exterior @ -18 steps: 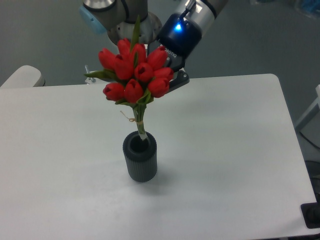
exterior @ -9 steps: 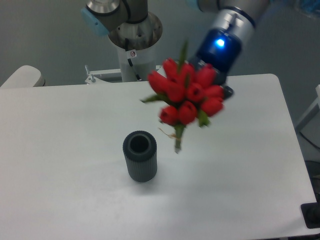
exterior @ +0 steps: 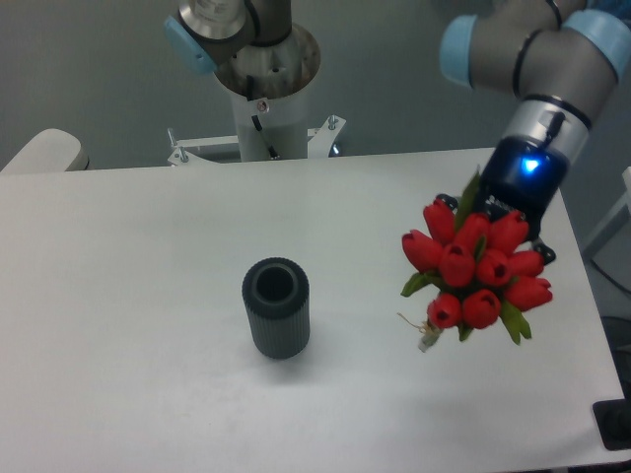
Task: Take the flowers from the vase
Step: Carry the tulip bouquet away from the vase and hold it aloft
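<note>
One bunch of flowers [exterior: 478, 268] hangs in the air over the right side of the counter [exterior: 148, 256], well apart from the vase [exterior: 276, 306].
Red tulip buds sit packed tight, green leaves poke out, and short tied stems point down-left. The fingers of the gripper [exterior: 493, 222] hold the bunch.

Vase [exterior: 276, 320] upright on table [exterior: 148, 256], left of centre; flowers [exterior: 476, 272] well apart to its right, off the surface, directly in front of gripper [exterior: 498, 222] near the right edge, stem end lowest and leaning left; arm base [exterior: 266, 89] behind the table's far edge.
</note>
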